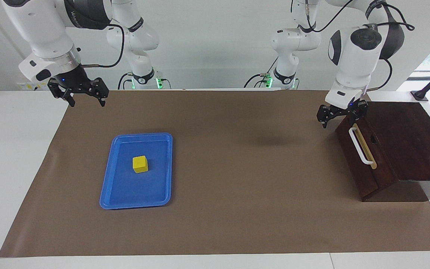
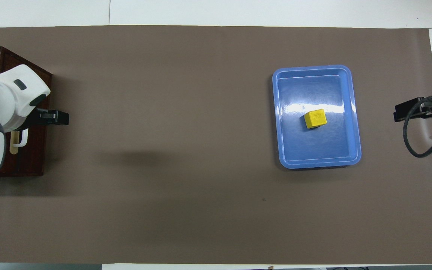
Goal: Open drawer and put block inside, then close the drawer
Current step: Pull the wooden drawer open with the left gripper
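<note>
Block (image 1: 140,164) (facing view: closed drawer (image 1: 364,155)).

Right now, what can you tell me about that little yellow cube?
The block is a small bright yellow cube with slightly rounded edges, seemingly plastic or foam, and a faint mark on its top face. It sits flat, turned a little askew, near the middle of the blue tray toward the right arm's end of the table. Only the tray touches it; neither gripper is near it.
</note>
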